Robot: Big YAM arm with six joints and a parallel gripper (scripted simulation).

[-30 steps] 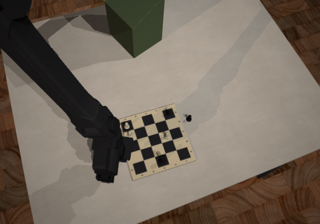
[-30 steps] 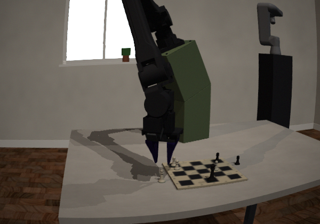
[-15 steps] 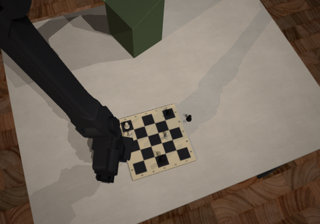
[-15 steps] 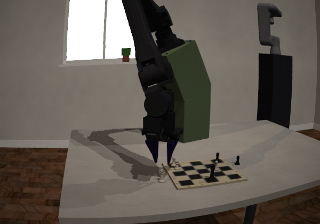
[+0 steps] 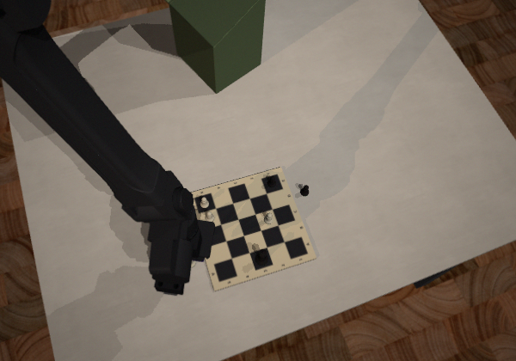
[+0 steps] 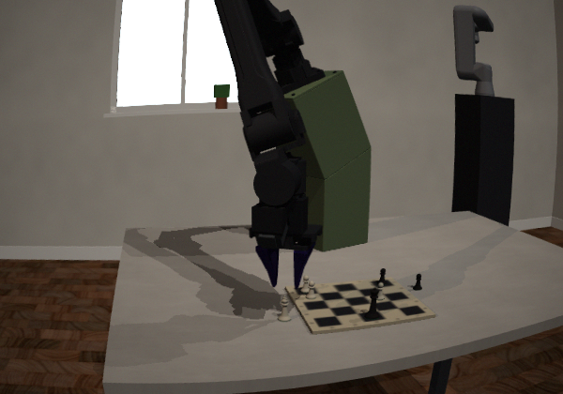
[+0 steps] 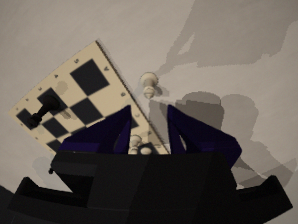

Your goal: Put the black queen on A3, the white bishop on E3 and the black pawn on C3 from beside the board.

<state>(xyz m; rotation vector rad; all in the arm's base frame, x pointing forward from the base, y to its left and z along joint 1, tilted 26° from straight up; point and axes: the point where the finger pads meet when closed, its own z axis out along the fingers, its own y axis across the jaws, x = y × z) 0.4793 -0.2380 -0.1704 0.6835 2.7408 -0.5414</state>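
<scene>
The small chessboard [image 5: 267, 272] [image 6: 371, 325] [image 7: 65, 82] lies on the table. The white bishop [image 6: 284, 309] [image 7: 150, 84] stands upright on the table just off the board's left edge; my arm hides it in the top view. My gripper [image 6: 285, 283] [image 7: 149, 110] hangs a little above it, fingers partly open and empty. The black queen [image 5: 261, 255] [image 6: 373, 302] stands on the board near its front edge. The black pawn [image 5: 304, 190] [image 6: 418, 281] stands on the table beside the far right corner.
Two white pieces [image 5: 205, 201] [image 5: 209, 216] stand on the board close by the gripper. Another white piece [image 5: 267, 217] and a black piece [image 5: 270, 182] stand further in. A tall green block [image 5: 215, 26] [image 6: 338, 159] stands at the table's back.
</scene>
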